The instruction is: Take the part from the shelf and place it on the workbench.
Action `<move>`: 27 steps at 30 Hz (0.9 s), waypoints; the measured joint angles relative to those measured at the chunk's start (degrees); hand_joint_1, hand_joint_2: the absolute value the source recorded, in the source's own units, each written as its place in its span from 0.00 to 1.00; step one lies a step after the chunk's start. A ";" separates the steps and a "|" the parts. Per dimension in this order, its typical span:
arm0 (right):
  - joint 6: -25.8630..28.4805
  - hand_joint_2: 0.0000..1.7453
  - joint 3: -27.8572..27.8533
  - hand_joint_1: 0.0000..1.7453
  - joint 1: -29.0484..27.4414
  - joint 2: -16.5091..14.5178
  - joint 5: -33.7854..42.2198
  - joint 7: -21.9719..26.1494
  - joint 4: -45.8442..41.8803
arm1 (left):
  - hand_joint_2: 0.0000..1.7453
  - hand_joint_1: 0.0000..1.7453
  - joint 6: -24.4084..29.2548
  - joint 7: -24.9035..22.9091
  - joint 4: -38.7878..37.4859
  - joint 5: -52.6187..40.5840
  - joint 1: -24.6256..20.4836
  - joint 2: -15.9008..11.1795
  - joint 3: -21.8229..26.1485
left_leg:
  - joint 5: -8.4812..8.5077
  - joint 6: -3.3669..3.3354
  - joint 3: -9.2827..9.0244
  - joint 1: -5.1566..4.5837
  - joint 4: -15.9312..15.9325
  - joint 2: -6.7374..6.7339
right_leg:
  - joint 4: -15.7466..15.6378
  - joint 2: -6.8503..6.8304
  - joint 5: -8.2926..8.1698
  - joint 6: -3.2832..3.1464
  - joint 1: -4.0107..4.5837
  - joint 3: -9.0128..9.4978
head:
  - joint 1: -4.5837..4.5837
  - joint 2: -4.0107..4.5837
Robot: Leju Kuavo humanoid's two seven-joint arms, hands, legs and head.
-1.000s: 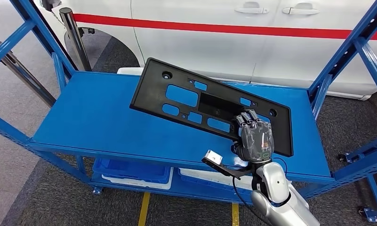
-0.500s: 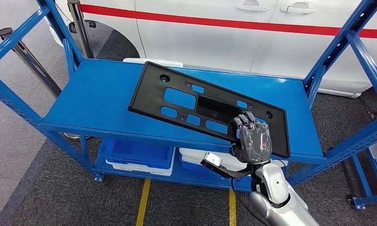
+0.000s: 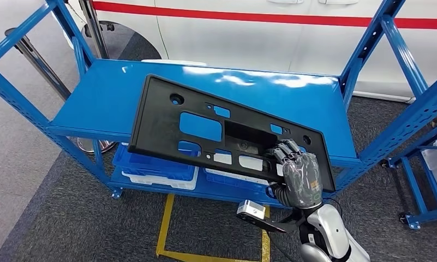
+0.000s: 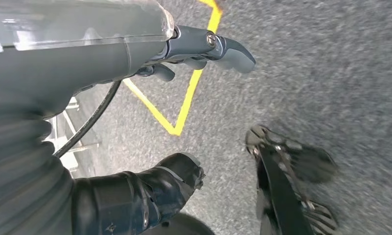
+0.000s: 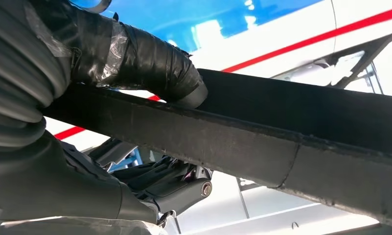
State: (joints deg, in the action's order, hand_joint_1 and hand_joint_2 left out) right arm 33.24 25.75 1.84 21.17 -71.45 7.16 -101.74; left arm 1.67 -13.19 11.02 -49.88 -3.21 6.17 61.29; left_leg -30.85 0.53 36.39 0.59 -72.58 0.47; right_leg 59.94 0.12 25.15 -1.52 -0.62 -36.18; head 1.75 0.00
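Observation:
The part (image 3: 156,117) is a long flat black plastic panel with several cut-outs. It hangs tilted over the front edge of the blue shelf (image 3: 107,103), and its near long side is past that edge. My right hand (image 3: 300,177) grips the panel's near right end, fingers on top. In the right wrist view my taped thumb (image 5: 149,63) presses on the panel's thick black edge (image 5: 262,147). My left hand (image 4: 135,58) hangs over the grey floor, fingers apart, holding nothing.
A white car (image 3: 232,33) with a red stripe stands behind the shelf. Blue bins (image 3: 156,174) sit on the lower shelf. Blue uprights (image 3: 379,49) frame the shelf, another rack (image 3: 423,142) stands at the right, and yellow tape (image 3: 164,234) marks the carpet.
The whole view has drawn back from the shelf. The panel, still in my right hand, has come off the shelf top towards me and now overhangs the front edge.

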 joint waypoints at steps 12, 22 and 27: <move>-1.55 1.00 0.00 1.00 -0.37 1.81 1.61 0.83 -1.82 | 1.00 0.00 -0.25 0.23 0.00 0.08 -0.08 0.01 0.57 | 4.57 -3.18 -6.07 -0.09 16.82 -1.73 | 12.18 0.42 7.59 3.03 -0.40 -5.17 | 0.09 0.00; -2.33 1.00 -0.01 1.00 -0.04 2.10 2.11 1.03 -2.22 | 1.00 0.00 -0.56 0.54 0.00 0.26 -0.24 0.17 0.95 | 7.46 -0.12 0.51 0.19 12.78 -5.90 | -0.28 -2.54 5.14 1.39 -0.15 6.11 | 0.06 0.00; -2.49 1.00 0.00 1.00 0.07 2.09 2.25 1.06 -2.24 | 1.00 0.00 -0.60 0.59 0.00 0.28 -0.03 0.22 1.14 | -4.42 0.69 3.07 0.41 0.66 -1.01 | -0.37 -0.13 1.39 -0.25 0.05 2.10 | 0.04 0.00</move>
State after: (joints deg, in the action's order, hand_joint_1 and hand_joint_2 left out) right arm 30.75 25.75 1.91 23.27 -69.20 8.22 -103.97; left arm 1.07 -12.59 11.02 -49.60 -3.24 6.39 62.43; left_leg -35.27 1.23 39.46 1.01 -71.92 -0.54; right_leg 59.57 -0.01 26.55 -1.77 -0.57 -34.08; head 1.79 0.00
